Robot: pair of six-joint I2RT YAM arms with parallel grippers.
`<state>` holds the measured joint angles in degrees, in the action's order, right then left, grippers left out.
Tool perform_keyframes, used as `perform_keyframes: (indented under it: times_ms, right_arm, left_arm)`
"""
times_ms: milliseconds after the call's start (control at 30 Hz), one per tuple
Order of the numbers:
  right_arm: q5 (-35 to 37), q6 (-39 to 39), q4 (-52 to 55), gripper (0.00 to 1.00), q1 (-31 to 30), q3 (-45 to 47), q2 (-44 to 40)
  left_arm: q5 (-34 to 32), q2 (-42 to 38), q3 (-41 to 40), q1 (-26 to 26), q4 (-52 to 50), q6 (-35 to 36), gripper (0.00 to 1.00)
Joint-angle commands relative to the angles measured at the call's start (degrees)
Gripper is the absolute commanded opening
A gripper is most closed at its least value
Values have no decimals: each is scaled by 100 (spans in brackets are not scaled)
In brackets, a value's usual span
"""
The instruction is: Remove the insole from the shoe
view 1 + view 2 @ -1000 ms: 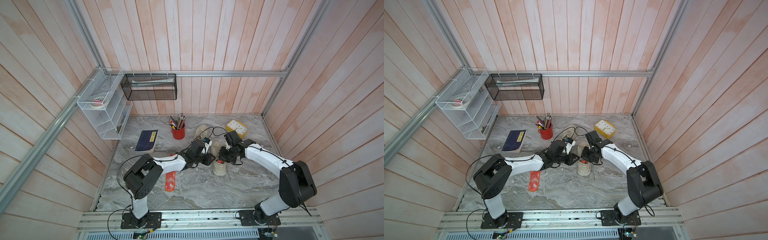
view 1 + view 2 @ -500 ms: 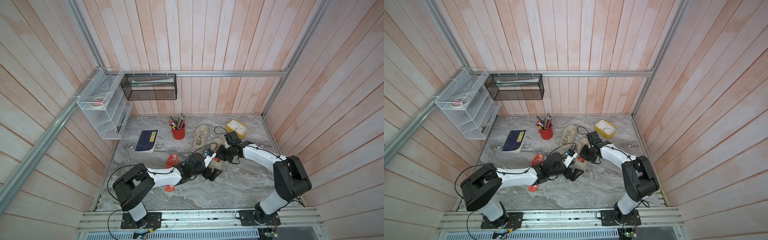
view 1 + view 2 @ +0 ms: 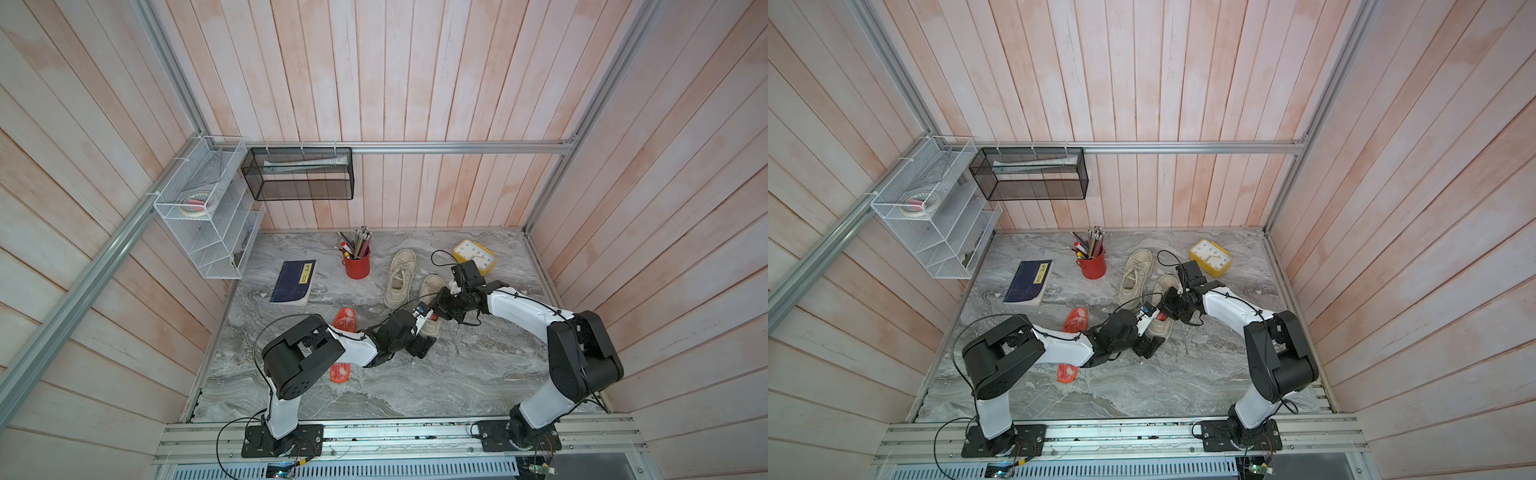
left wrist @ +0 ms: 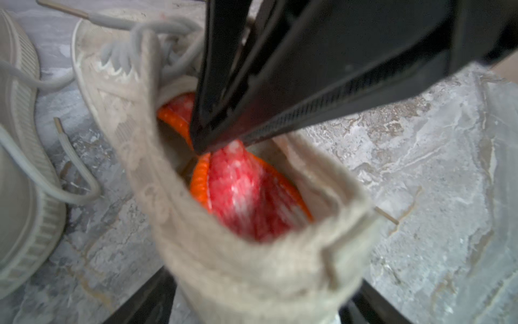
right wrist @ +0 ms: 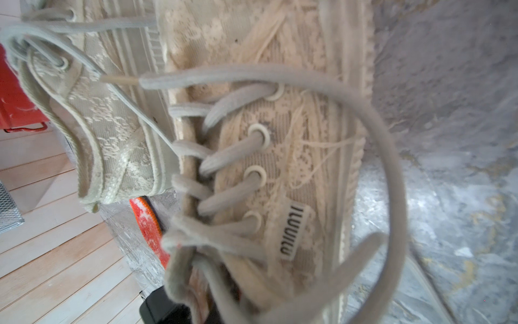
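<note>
One loose insole (image 3: 345, 320) lies on the tabletop (image 3: 415, 386). We find the left gripper (image 3: 424, 345) has moved, jaws wide, astride the shoe (image 4: 252, 280) heel. The right gripper (image 4: 197, 148) stays pinched on the seated insole (image 4: 238, 190); extraction pending.

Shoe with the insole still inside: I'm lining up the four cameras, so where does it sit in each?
Top view: the shoe lies right of centre.
Top view: shoe about centre.
Left wrist: its heel opening fills the middle, insole inside.
Right wrist: its laced upper fills the middle.
Shared landmark: the second shoe beside it.
</note>
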<state>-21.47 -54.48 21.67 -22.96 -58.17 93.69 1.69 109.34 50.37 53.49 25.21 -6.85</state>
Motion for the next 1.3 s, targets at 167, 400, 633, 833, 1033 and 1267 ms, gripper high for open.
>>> perform_keyframes:
  times_ms: [167,400,633,833,1033,1267]
  right_arm:
    - [-855,312,423,0,154,-324,-127]
    - [-1117,1719,1971,0,626,-905,-81]
    - [-1619,2641,2944,0,1009,-1609,346]
    - [-2552,2646,2612,0,1065,-1642,691]
    - [-3239,2137,1911,0,1272,-1338,792]
    - [-3807,1411,1629,0,1470,-1170,775]
  left_arm:
    - [-523,357,358,-23,241,504,73]
    - [-939,351,209,-26,221,932,65]
    - [-1130,495,234,-28,218,1262,61]
    - [-1233,667,324,-38,159,1529,58]
    - [-1103,625,125,-25,363,1789,52]
    - [-1144,545,-25,27,466,2158,46]
